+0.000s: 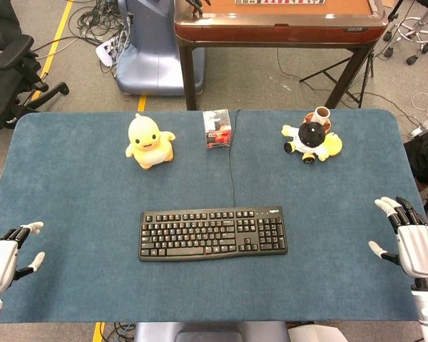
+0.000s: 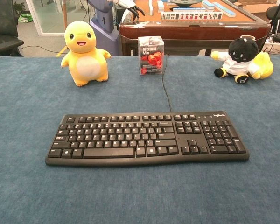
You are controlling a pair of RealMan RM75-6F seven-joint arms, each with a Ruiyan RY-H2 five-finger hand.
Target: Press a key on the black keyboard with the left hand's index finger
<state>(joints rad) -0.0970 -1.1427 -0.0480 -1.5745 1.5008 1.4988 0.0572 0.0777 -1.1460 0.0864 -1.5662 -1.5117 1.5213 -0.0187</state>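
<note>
The black keyboard (image 1: 212,233) lies flat in the middle of the blue table, its cable running toward the far edge; the chest view shows the keyboard (image 2: 147,137) close up with no hand over it. My left hand (image 1: 7,255) hovers at the table's left edge, well left of the keyboard, fingers spread and holding nothing. Over at the right edge my right hand (image 1: 411,241) is likewise spread and empty. Neither hand appears in the chest view.
A yellow duck plush (image 1: 150,141) stands behind the keyboard to the left. A small clear box of red pieces (image 1: 218,128) sits at the back centre, and a black-and-white plush (image 1: 312,139) at the back right. A brown table (image 1: 278,25) stands beyond.
</note>
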